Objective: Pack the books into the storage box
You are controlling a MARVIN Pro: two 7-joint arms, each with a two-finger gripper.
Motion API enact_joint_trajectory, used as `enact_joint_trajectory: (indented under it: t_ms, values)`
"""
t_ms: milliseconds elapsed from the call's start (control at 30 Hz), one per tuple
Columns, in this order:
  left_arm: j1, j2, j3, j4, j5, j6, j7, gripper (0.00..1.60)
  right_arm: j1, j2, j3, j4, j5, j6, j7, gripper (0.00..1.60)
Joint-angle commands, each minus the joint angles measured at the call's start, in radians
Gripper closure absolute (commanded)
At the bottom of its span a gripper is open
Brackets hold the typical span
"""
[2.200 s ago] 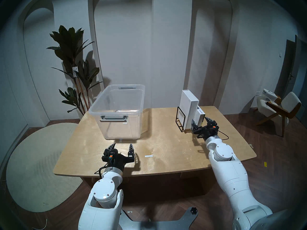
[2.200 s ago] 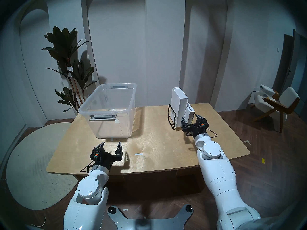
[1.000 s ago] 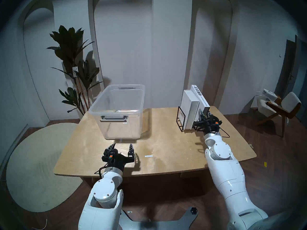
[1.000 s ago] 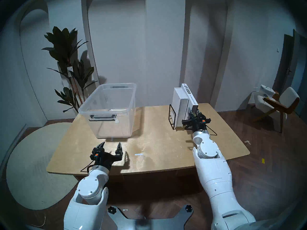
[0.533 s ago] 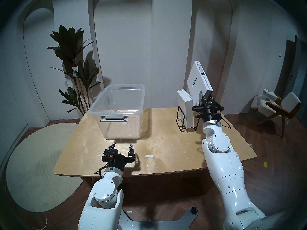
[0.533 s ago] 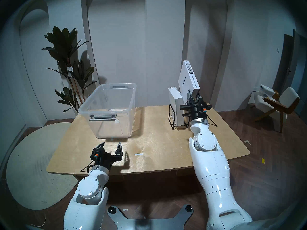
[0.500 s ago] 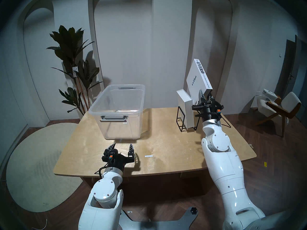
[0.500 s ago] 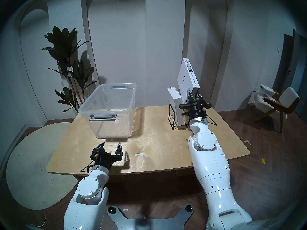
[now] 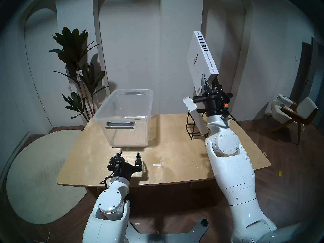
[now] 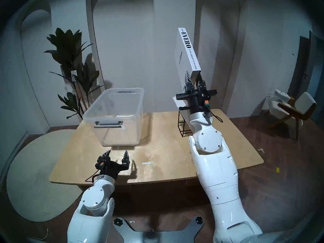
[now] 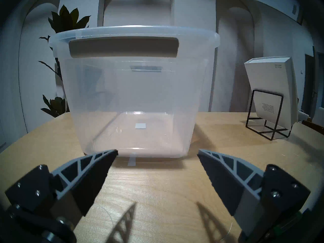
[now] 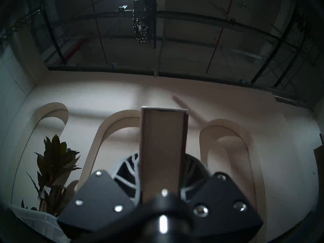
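Right pincer (image 9: 210, 83) clamped on lettered white book (image 9: 201, 60), held tilted in the air above wire rack (image 9: 191, 127); plain white book (image 9: 198, 118) leans in that rack. Left pincer (image 9: 128, 155) wide, empty, low over desk (image 9: 175, 160) near empty storage box (image 9: 122, 114).

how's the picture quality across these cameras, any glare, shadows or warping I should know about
Both head views: dim room, fisheye bending, dark rim; the left gripper casts a hard shadow on the table. Left wrist view: sharp, the storage box hazy but see-through. Right wrist view: darkest, aimed at the ceiling, the lettered book in shade.
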Motion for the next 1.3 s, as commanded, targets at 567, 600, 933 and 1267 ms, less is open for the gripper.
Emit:
enact_joint_trajectory:
  t_ms: [567, 600, 933, 1267]
  values:
    - [-0.007, 0.000, -0.001, -0.019, -0.001, -0.005, -0.001, 0.00, 0.141, 0.131, -0.195, -0.222, -0.448, 0.428, 0.222, 1.60]
    - [-0.007, 0.000, -0.001, -0.019, -0.001, -0.005, -0.001, 0.00, 0.157, 0.134, -0.211, -0.215, -0.472, 0.445, 0.233, 1.60]
    - [-0.006, 0.000, -0.001, -0.022, -0.001, -0.005, -0.001, 0.00, 0.248, 0.065, -0.336, -0.131, -0.686, 0.544, 0.262, 1.60]
    - [-0.005, 0.000, -0.001, -0.022, -0.001, -0.005, -0.001, 0.00, 0.338, -0.012, -0.403, -0.014, -0.742, 0.602, 0.341, 1.60]
